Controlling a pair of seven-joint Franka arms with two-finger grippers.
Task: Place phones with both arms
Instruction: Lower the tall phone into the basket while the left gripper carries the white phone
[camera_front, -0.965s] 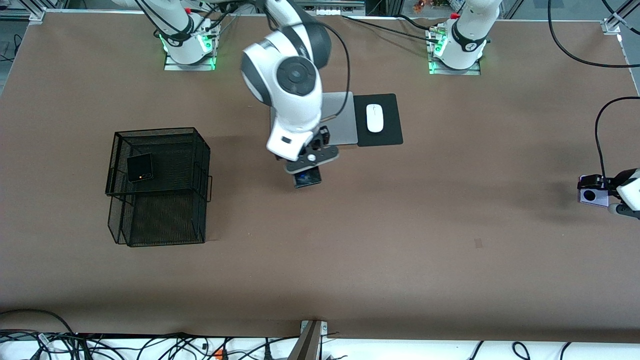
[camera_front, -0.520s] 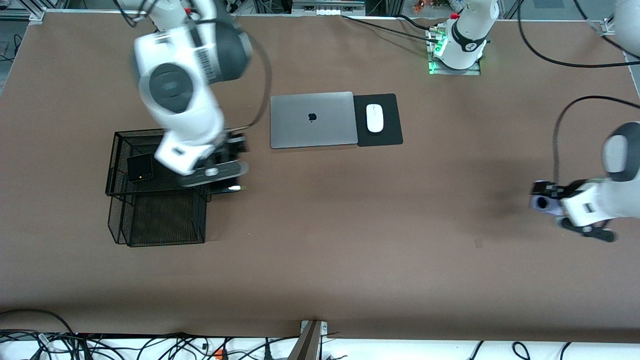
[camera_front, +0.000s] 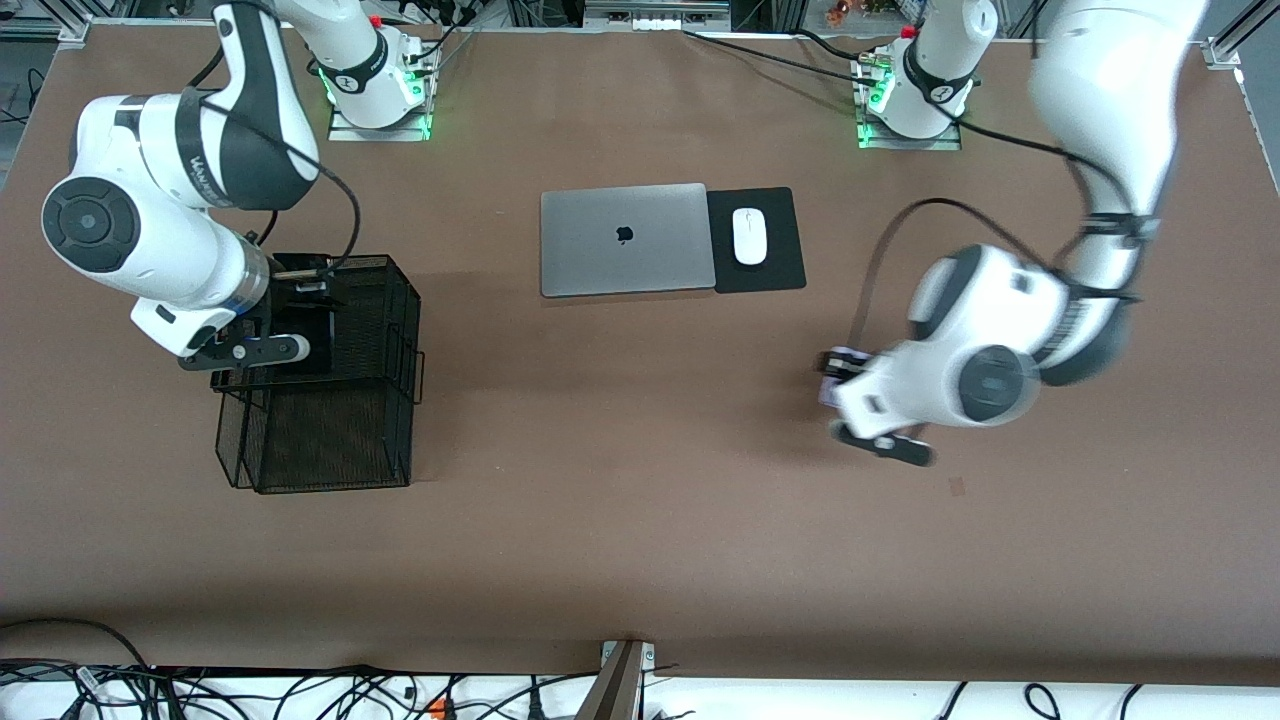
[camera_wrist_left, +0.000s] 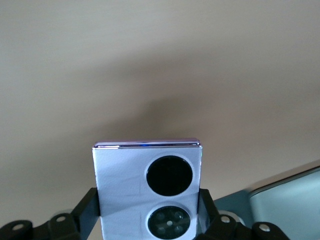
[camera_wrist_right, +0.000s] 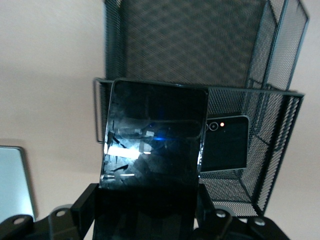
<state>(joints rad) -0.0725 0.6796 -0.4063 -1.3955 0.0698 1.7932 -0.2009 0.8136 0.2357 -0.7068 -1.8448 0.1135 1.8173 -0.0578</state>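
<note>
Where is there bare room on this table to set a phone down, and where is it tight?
Bare tabletop lies nearer the front camera than the laptop, between the mesh rack and the left gripper holding the lilac phone. Tight: the rack's upper tier, with the black flip phone and the right gripper's black phone overhead.

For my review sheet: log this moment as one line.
right gripper: holds black phone over mesh basket | left gripper: holds lilac flip phone over table | basket: one black phone inside
</note>
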